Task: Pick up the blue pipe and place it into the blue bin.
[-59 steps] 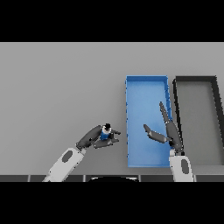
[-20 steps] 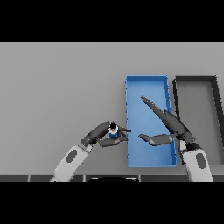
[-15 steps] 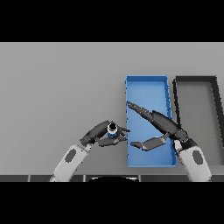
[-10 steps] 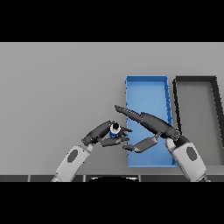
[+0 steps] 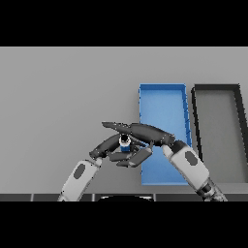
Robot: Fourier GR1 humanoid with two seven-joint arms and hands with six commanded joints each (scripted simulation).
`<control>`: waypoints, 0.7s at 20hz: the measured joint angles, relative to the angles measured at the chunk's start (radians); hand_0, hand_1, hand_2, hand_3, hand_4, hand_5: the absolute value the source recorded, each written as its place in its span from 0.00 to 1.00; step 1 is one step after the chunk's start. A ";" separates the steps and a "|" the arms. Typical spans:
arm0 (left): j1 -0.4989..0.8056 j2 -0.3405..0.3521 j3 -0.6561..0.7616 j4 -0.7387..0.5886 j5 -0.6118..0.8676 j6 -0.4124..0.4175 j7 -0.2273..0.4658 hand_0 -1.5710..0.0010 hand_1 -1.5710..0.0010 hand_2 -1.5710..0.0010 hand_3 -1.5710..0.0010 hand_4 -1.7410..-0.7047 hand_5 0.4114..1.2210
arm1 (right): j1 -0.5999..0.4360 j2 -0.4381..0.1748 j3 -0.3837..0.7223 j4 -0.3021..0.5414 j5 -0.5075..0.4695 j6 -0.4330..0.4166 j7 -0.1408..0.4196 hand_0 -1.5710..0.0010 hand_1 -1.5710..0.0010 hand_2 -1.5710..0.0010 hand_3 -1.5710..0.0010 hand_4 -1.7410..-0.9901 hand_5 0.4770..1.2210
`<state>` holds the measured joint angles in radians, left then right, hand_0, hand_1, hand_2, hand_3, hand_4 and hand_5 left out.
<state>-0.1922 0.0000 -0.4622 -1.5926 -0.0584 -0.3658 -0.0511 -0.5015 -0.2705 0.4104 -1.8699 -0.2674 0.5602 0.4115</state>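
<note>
Spanning the whole view, grey worktop (image 5: 58, 97) carries two bins side by side at right: blue bin (image 5: 162, 104) and, just beside it on the far right, black bin (image 5: 215, 121). Right hand (image 5: 143, 131) reaches leftward out past the blue bin's left wall, fingers straight and extended above the pipe, thumb below; open, gripping nothing. Left hand (image 5: 109, 145) sits close under it, fingers curled round the blue pipe (image 5: 125, 144). Pipe stands upright between both hands, just left of the blue bin, outside it
</note>
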 measured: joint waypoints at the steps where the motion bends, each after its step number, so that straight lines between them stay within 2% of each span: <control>1: -0.008 -0.008 0.004 0.009 -0.014 0.004 -0.004 0.00 0.00 0.00 0.00 0.27 1.00 | -0.010 0.007 0.003 0.014 -0.003 0.009 -0.001 0.98 0.93 0.92 0.97 0.69 0.05; 2: 0.009 -0.008 0.006 0.003 -0.001 -0.014 -0.014 0.00 0.00 0.00 0.00 0.22 1.00 | -0.031 0.021 0.006 0.035 -0.007 0.011 0.010 0.89 0.85 0.84 0.91 0.65 0.06; 3: 0.004 -0.019 0.009 0.004 -0.012 -0.002 0.026 0.00 0.00 0.02 0.17 0.17 1.00 | -0.037 0.026 0.006 0.048 -0.009 0.020 0.004 0.75 0.72 0.73 0.80 0.58 0.06; 4: 0.009 -0.021 0.013 -0.001 0.000 -0.005 0.033 0.00 0.00 0.03 0.27 0.14 1.00 | -0.058 0.041 0.013 0.061 -0.007 0.018 0.014 0.60 0.58 0.58 0.68 0.48 0.06; 6: 0.008 -0.023 0.016 0.001 0.014 0.000 0.047 0.00 0.00 0.02 0.23 0.09 1.00 | -0.077 0.053 0.015 0.082 0.011 0.022 0.013 0.38 0.37 0.37 0.50 0.33 0.11; 7: 0.002 -0.022 0.020 0.008 0.018 -0.004 0.043 0.00 0.00 0.01 0.22 0.07 1.00 | -0.069 0.055 0.020 0.085 0.021 0.024 -0.020 0.31 0.30 0.30 0.43 0.27 0.17; 8: -0.006 -0.032 0.019 0.016 0.022 -0.001 0.022 0.00 0.00 0.01 0.19 0.06 1.00 | -0.079 0.071 0.015 0.096 0.001 0.017 -0.022 0.25 0.24 0.24 0.34 0.30 0.26; 9: 0.006 -0.023 0.016 0.010 0.021 -0.011 0.015 0.00 0.00 0.01 0.17 0.05 1.00 | -0.055 0.082 0.023 0.090 -0.014 0.010 -0.034 0.20 0.19 0.19 0.27 0.33 0.41; 10: 0.003 -0.024 0.012 0.006 0.017 -0.014 0.017 0.00 0.00 0.01 0.15 0.04 1.00 | -0.036 0.088 0.028 0.081 -0.027 0.001 -0.062 0.16 0.15 0.15 0.22 0.35 0.53; 11: 0.006 -0.026 0.009 0.007 0.014 -0.011 0.004 0.00 0.00 0.01 0.16 0.03 1.00 | -0.029 0.083 0.028 0.069 -0.021 0.001 -0.059 0.13 0.12 0.12 0.18 0.35 0.62; 13: -0.005 -0.023 0.018 0.009 0.020 -0.011 0.006 0.00 0.00 0.02 0.10 0.02 1.00 | -0.026 0.083 0.025 0.066 0.019 0.014 -0.110 0.08 0.08 0.08 0.11 0.35 0.76; 14: -0.012 -0.020 0.025 0.015 0.019 -0.018 0.014 0.00 0.00 0.02 0.11 0.01 1.00 | -0.019 0.081 0.025 0.064 0.033 0.015 -0.120 0.06 0.06 0.06 0.09 0.35 0.81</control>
<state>-0.2046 -0.0204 -0.4374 -1.5780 -0.0392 -0.3833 -0.0367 -0.5206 -0.1891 0.4352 -1.8059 -0.2341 0.5749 0.2912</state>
